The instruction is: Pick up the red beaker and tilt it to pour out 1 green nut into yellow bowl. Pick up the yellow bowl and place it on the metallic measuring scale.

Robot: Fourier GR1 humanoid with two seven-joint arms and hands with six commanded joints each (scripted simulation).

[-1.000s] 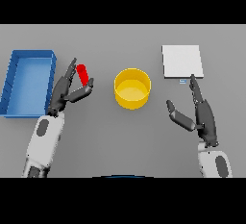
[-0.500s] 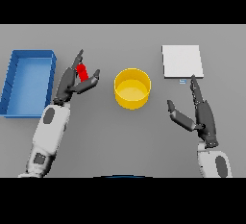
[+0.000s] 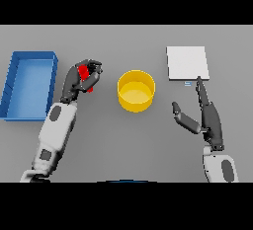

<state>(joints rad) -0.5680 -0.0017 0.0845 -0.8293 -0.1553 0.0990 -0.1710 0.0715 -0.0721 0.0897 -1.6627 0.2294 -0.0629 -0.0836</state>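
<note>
My left hand [image 3: 78, 80] is curled round the red beaker [image 3: 85, 74], gripping it where it stands on the table to the left of the yellow bowl [image 3: 136, 91]. Only a strip of red shows between the fingers and thumb. The bowl stands upright at the table's centre, and I cannot make out anything inside it. The metallic measuring scale [image 3: 187, 62] is a pale square plate at the back right. My right hand [image 3: 208, 117] rests open just in front of the scale, fingers straight and pointing toward it.
A blue open bin [image 3: 28, 83] sits along the left side of the table, right beside my left forearm.
The left hand has closed its fingers round the red beaker. The right hand has not moved.
</note>
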